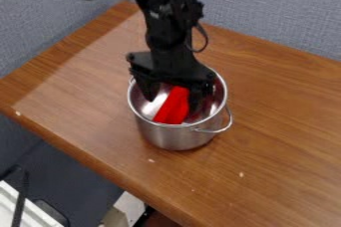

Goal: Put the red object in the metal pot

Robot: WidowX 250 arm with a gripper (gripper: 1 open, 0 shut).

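Note:
The metal pot (pixel 177 136) stands on the wooden table near its middle, with a small loop handle (pixel 225 123) on its right side. The red object (pixel 170 106) lies inside the pot, leaning against the wall. My gripper (pixel 173 91) points down into the pot, its fingers spread wide on either side of the red object's upper end. The jaws are open and I see nothing clamped between them. The upper part of the red object is hidden behind the gripper.
The brown wooden table (pixel 80 80) drops off at its front edge toward the lower left. A grey-blue wall (pixel 54 2) rises close behind the table. The black arm (pixel 163 12) comes in from the top.

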